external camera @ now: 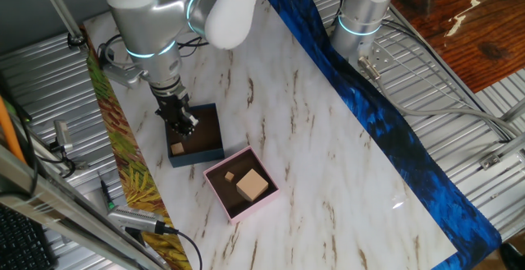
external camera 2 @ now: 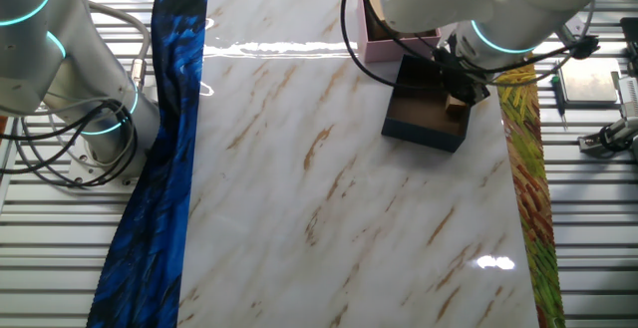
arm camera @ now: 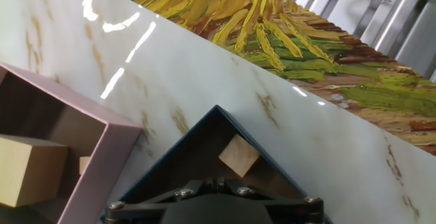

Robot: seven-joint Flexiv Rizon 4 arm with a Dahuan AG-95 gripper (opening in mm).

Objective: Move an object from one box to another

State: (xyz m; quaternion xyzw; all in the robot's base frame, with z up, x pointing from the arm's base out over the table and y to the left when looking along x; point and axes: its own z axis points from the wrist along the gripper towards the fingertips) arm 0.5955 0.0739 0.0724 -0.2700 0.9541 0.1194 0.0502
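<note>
The dark navy-blue box (external camera: 197,157) (external camera 2: 419,134) (arm camera: 184,139) stands on the marble table with one small wooden block (external camera: 176,148) (arm camera: 238,156) in its corner. Touching it side to corner is the pale pink box (external camera: 254,207) (external camera 2: 384,49) (arm camera: 116,152), which holds a large wooden block (external camera: 252,185) (arm camera: 27,169) and a small one (external camera: 230,176) (arm camera: 85,164). My gripper (external camera: 184,122) (external camera 2: 454,74) (arm camera: 211,183) hangs over the inside of the navy box, short of its block. Its jaws look shut and empty.
A yellow-green patterned cloth strip (external camera: 123,163) (arm camera: 327,60) runs along the table edge beside the boxes. A blue cloth (external camera: 385,114) (external camera 2: 164,168) borders the opposite edge. A second arm's base (external camera: 361,16) stands beyond it. Tools (external camera: 131,219) lie off the table.
</note>
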